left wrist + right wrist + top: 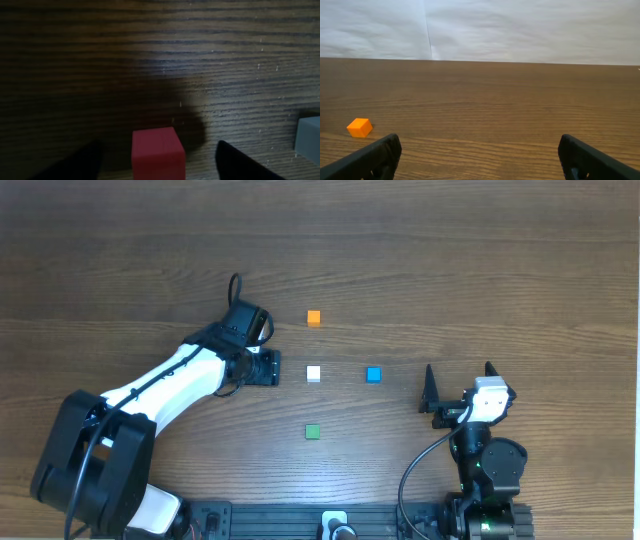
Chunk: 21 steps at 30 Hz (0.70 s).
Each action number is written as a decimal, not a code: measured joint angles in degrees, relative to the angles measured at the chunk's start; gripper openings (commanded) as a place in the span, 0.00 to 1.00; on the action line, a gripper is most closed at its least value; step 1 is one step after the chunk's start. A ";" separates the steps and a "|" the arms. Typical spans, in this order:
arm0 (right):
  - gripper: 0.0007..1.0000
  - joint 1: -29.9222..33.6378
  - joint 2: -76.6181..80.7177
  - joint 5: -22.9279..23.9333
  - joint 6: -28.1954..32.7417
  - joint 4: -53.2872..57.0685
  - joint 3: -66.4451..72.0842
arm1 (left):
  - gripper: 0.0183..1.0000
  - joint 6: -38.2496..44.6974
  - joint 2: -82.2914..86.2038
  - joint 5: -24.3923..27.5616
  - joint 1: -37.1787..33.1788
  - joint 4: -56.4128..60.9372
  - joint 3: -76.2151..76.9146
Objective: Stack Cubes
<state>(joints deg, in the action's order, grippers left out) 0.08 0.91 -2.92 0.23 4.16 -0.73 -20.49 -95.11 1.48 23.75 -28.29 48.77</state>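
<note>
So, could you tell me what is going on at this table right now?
The left gripper is down at the table, open, its fingers either side of a red cube but not touching it. The orange cube, white cube, blue cube and green cube lie apart, nothing stacked yet. The right gripper sits open near its base.

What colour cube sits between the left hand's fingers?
Red cube, clearest in the left wrist view.
</note>
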 measured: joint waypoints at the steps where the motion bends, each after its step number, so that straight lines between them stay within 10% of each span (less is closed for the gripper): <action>1: 0.99 0.00 0.00 0.00 -0.04 0.00 0.00 | 0.64 -0.04 0.00 0.00 0.00 0.02 0.00; 21: 0.99 0.00 0.00 0.00 0.00 0.00 0.00 | 0.43 0.13 -0.04 -0.02 0.00 0.00 0.00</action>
<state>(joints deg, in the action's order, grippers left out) 0.08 0.91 -2.92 0.23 4.16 -0.73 -20.36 -95.15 1.45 23.75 -28.29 48.77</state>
